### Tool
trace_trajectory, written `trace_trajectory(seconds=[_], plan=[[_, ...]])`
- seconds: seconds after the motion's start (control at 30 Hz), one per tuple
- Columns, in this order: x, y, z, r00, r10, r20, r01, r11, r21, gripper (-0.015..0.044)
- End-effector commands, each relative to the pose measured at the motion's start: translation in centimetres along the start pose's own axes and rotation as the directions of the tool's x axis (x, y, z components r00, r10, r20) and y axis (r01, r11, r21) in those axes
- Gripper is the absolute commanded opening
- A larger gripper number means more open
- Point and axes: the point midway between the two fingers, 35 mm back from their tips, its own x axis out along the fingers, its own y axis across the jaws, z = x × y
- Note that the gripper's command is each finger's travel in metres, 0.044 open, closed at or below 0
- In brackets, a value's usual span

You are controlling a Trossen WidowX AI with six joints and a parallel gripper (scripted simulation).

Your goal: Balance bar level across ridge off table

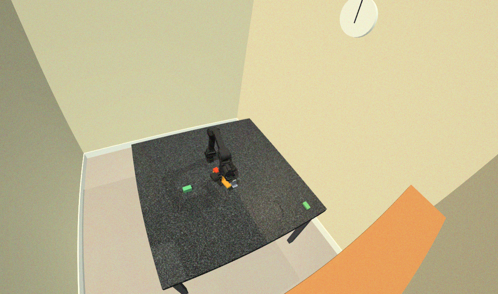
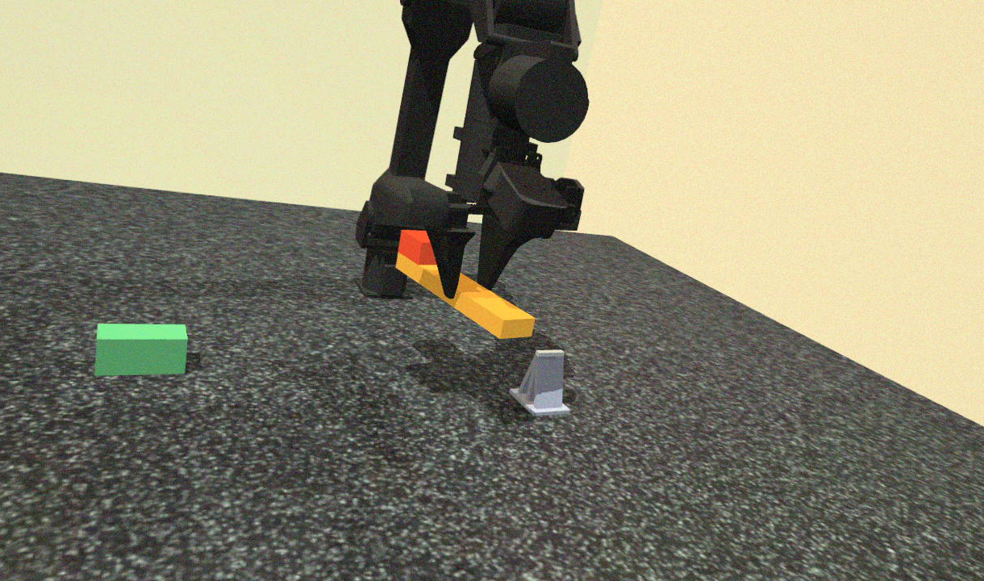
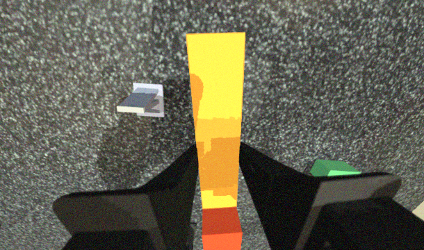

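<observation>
Your gripper (image 2: 469, 285) is clamped on the yellow bar (image 2: 473, 302), red-tipped at its far end. You have the bar in the air above the table (image 2: 698, 448), near end dipping. The grey ridge (image 2: 544, 382) stands just right of the bar's near end, apart from it. A green block (image 2: 140, 349) sits well left.

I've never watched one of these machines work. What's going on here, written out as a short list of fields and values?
gripper: black two-fingered gripper, shut on the bar
bar: long yellow-orange bar with a red end, lifted off the table, red end nearer the arm's base
ridge: small grey wedge-shaped ridge, standing on the table, apart from the bar
bar versus ridge: bar's free end hangs higher than the ridge and left of it, not resting on it
table: dark speckled table top
bystanders: two green blocks, one left of the arm, one near the table corner
task: not yet done
</observation>
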Motion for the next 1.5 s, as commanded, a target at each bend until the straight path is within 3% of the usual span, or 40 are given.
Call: trace_trajectory(seconds=[0.0,0.9,1.47], plan=[[-0.6,0.4,0.3,1.0,-0.004,0.003,0.004,1.0,0.008,0.0],[-0.8,9.1,5.2,1.0,0.005,0.007,-0.006,0.993,0.116,0.0],[1.2,9.4,5.4,1.0,0.005,0.008,-0.006,0.993,0.119,0.0]])
